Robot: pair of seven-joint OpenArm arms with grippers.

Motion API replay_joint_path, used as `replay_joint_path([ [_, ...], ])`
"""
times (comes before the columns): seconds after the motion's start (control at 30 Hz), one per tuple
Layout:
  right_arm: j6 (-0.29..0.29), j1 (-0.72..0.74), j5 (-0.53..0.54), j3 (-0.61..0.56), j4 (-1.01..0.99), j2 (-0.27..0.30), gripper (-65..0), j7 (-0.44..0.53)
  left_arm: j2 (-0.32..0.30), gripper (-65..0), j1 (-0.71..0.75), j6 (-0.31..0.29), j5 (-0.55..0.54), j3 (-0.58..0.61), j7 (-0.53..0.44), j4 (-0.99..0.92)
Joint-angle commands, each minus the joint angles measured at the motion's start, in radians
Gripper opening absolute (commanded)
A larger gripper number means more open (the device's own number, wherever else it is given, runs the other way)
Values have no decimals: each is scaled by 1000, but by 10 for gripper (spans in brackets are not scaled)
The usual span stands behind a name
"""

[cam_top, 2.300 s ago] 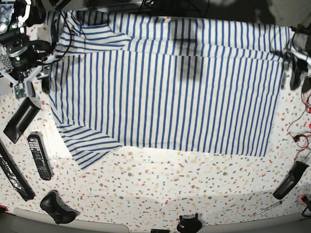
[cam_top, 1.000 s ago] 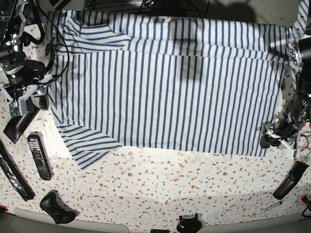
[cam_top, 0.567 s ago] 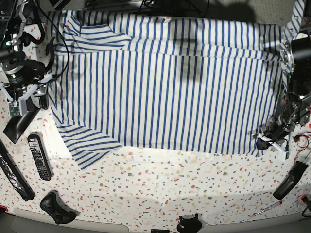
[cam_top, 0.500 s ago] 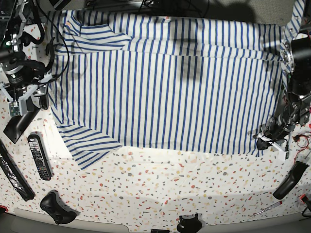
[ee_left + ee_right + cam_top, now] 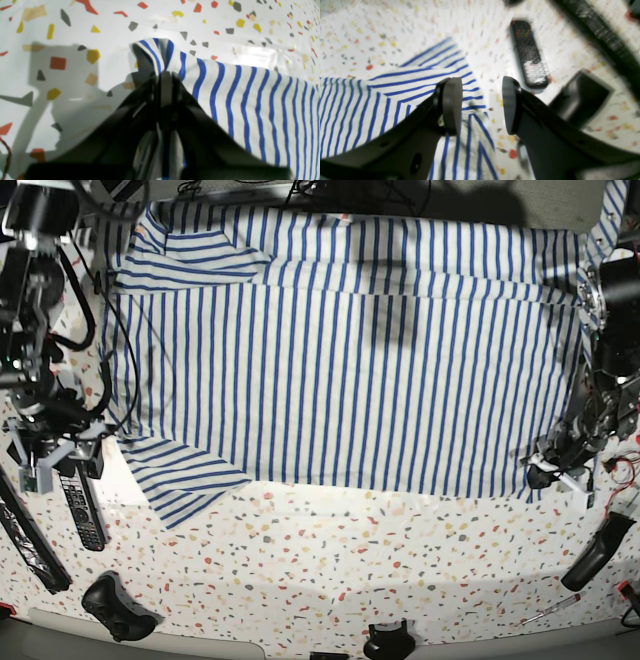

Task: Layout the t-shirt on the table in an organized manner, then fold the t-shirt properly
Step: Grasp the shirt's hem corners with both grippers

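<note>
Along the left edge of the base view, we see the right arm's black gripper [image 5: 62,452] hanging well above the white terrazzo-patterned tabletop [image 5: 330,560] speckled with red, orange, grey and black flecks. Its jaws stand well apart, and nothing is between them; in the right wrist view the gripper [image 5: 480,105] is above the edge of a sleeve, with bare speckled surface in the gap. Just beside it lies a slim black remote control with rows of small buttons [image 5: 82,505], and nearer the front edge a black game controller [image 5: 118,608].

Moving toward the middle, we find the large soft white short-sleeved shirt with thin blue stripes [image 5: 350,350] spread flat over most of the table's far half, one sleeve pointing toward the front left.

At the right, the left arm's black gripper [image 5: 553,472] sits at the shirt's near right corner. In the left wrist view the gripper [image 5: 163,75] has its jaws pressed together, clamped on a bunched fold of striped cloth that rises a little above the table.
</note>
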Motion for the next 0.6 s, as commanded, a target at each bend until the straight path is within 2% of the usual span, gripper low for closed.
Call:
replay_joint_path([
  [0.0,6,66,10,-19,-24,19,-394,-15,-15,-650,-24,1,-2,-2,0,12],
  [0.1,6,203,6,-92,-159,19,-394,-124,-15,-650,-24,1,-2,-2,8,12],
  [0.27,55,369,-14,-185,-399,19,-394,-128,-15,-650,-24,1,-2,-2,22,12],
  [0.4,55,493,-102,-237,-588,19,-394,-127,-15,-650,-24,1,-3,-2,21,12],
  [0.47,61,545,-106,-241,-672,22,-393,-126,-15,-650,-24,1,-3,-2,21,12],
  [0.57,103,599,-84,-241,-788,31,-393,-100,-15,-650,-24,1,-3,-2,21,12],
])
